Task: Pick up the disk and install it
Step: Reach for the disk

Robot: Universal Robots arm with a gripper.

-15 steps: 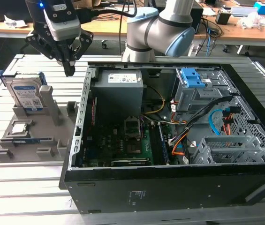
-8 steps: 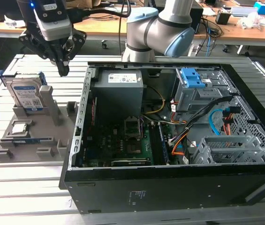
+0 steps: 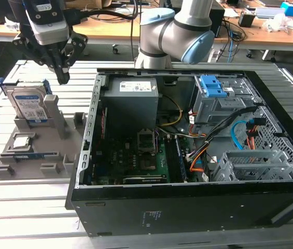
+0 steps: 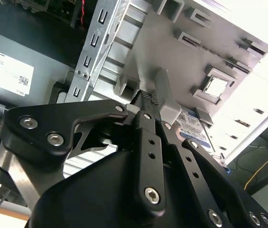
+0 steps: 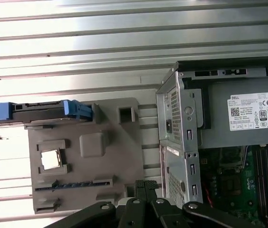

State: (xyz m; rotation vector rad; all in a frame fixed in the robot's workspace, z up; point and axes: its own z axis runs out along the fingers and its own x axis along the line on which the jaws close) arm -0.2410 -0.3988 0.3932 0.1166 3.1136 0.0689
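One disk (image 3: 29, 104) is on the scene: a flat rectangular silvery hard drive with a white-and-blue label and blue plastic side rails. It stands on its edge in a slot at the far end of one grey plastic holder tray (image 3: 38, 162). The tray also carries one small square silver processor chip (image 3: 22, 141) and one thin dark strip (image 5: 74, 184) lying in a long slot. The tray rests on a slatted metal table (image 3: 27, 207), just beside one open black computer case (image 3: 187, 207). Inside the case are one grey power supply box (image 3: 133, 98) and one bright blue plastic latch (image 3: 213, 85) on a grey metal cage.

One grey-and-blue robot arm (image 3: 177, 31) carries one black gripper (image 3: 62, 77). Its fingers are pressed together with nothing between them. In the exterior view the gripper hangs above the tray, to the exterior view's right of the disk and higher than its top edge, apart from it, over a grey upright post (image 3: 51, 111) of the tray.

In the first wrist view the disk (image 5: 39, 111) is seen edge-on, so its label is hidden, and one blue rail is cut by the picture's edge. In the second wrist view the gripper (image 4: 149, 99) covers most of the disk (image 4: 195, 124), leaving a corner of the label. The slot hides the disk's lower edge, and the exterior view cuts off the gripper's upper body.
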